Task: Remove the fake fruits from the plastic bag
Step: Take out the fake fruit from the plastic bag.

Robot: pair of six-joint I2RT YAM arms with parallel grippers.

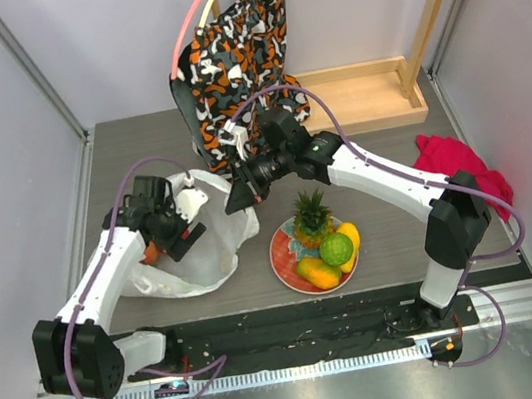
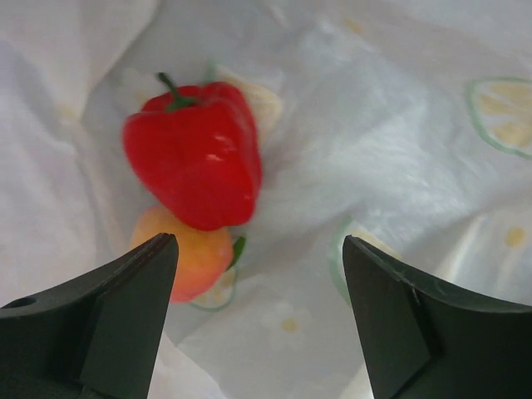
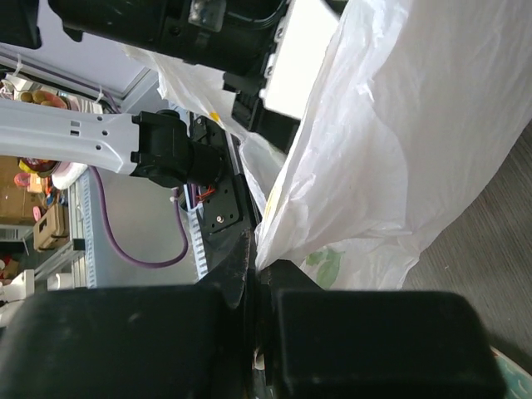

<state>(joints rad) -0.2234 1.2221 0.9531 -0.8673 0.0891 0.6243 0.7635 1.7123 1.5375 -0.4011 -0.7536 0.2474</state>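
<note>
- Left of centre on the grey tabletop (image 1: 392, 230) lies the plastic bag (image 1: 206, 270), a thin, crinkly, translucent white film printed with pale lemon slices and slumped in soft folds
- Deep in its folds, in the left wrist view, sits a red fruit (image 2: 195, 162), glossy, blocky and lobed like a pepper
- Its long axis runs diagonally in that view, with the green stem pointing up-left and the blunt end down-right
- A rounder, duller peach-orange fruit (image 2: 195, 262) touches that blunt end and is partly hidden under it
- The left claw (image 2: 258, 243) hangs over both with its dark fingers spread wide and nothing between them
- The right claw (image 3: 254, 266) is clamped tight on the bag's upper edge, with film bunched between its black fingers and that side of the bag lifted off the tabletop
- Just right of the bag, a round red-rimmed plate (image 1: 277, 258) carries a knobbly pineapple (image 1: 309, 228) with its spiky green crown toward the far edge
- Beside the pineapple lie a pebbled green lime (image 1: 336, 248), a smooth yellow mango (image 1: 351, 235) and an orange-yellow piece (image 1: 318, 272), all close together
- Behind hangs an orange-black-white patterned cloth bag (image 1: 233, 53)
- A red cloth (image 1: 458, 164) lies crumpled at the right
</note>
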